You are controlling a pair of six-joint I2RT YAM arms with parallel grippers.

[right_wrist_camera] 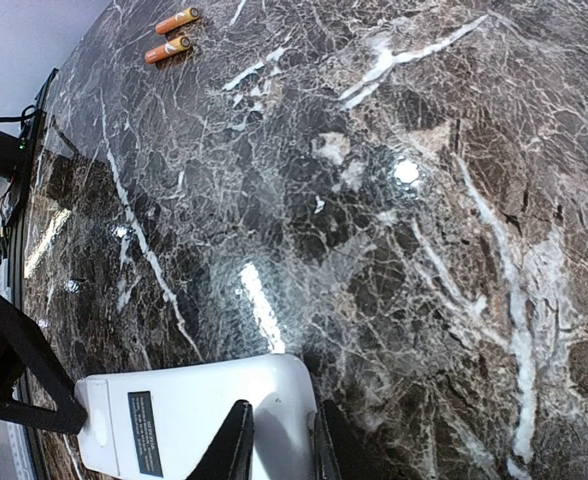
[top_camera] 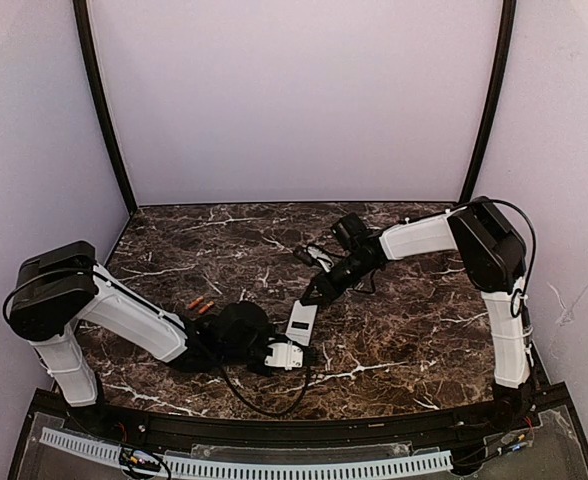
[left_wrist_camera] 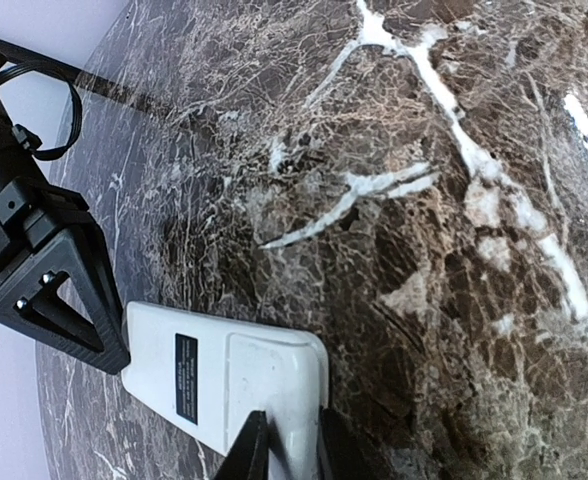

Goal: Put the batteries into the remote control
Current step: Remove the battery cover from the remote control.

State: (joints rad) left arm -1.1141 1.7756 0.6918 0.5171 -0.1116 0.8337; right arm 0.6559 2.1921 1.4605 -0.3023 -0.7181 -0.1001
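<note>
Where the remote control [top_camera: 301,322] lies: low centre of the top view, over the marble table [top_camera: 424,310], white back up, long axis running up-frame and leaning slightly right; whether it rests on the marble I cannot tell
Left gripper [left_wrist_camera: 292,442]: bottom edge of its own wrist view, fingers [left_wrist_camera: 254,450] set close and clamped on the near end of the remote control, white plastic filling the narrow gap between them
Right gripper [right_wrist_camera: 277,442]: bottom edge of its own wrist view, fingers [right_wrist_camera: 232,445] likewise pinched on the opposite end, one each side of the white rim
Far ends: at the lower left of each wrist view the other gripper's black finger touches the remote control's far end
Batteries [right_wrist_camera: 177,19]: two orange cylinders side by side at the upper left of the right wrist view, lying on the table, well apart from the remote control and both grippers
</note>
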